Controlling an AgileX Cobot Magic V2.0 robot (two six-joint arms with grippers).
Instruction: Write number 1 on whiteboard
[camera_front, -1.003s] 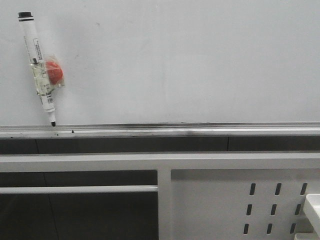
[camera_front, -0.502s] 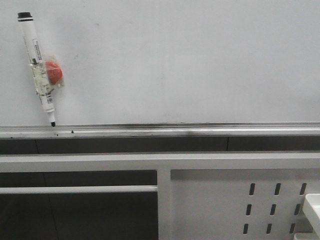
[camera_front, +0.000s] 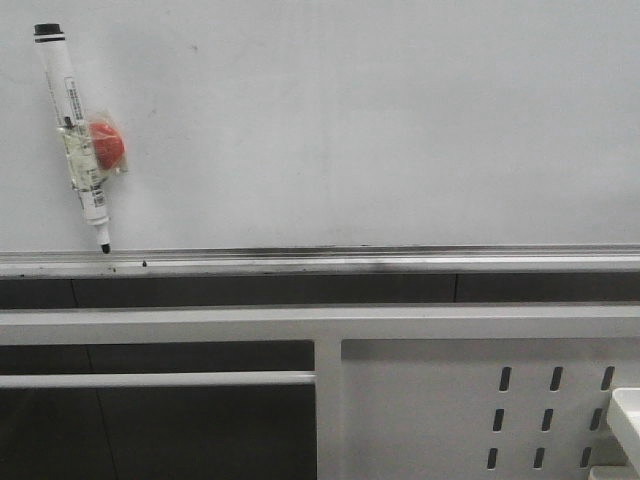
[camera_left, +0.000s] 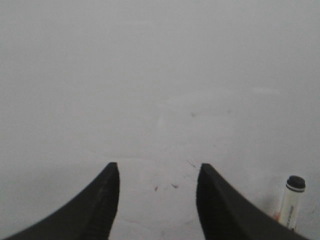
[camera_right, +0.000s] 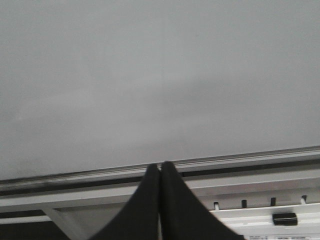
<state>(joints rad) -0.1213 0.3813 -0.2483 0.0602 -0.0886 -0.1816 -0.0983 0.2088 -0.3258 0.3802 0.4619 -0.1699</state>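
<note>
Front view: the glossy whiteboard (camera_front: 380, 120) carries a cylindrical marker (camera_front: 72, 135) with an orange-red blob, tip on the silver ledge (camera_front: 400, 262); no stroke visible. Left wrist view: the left gripper (camera_left: 158, 200) has matte black fingers spread apart, empty. Right wrist view: the right gripper (camera_right: 160, 200) fingers are pressed together, holding nothing.

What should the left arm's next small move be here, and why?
Probably steer the open left gripper toward the marker to grasp it. The whiteboard carries no stroke yet, the marker leans untouched with its tip on the ledge, and the right gripper is shut on nothing.
</note>
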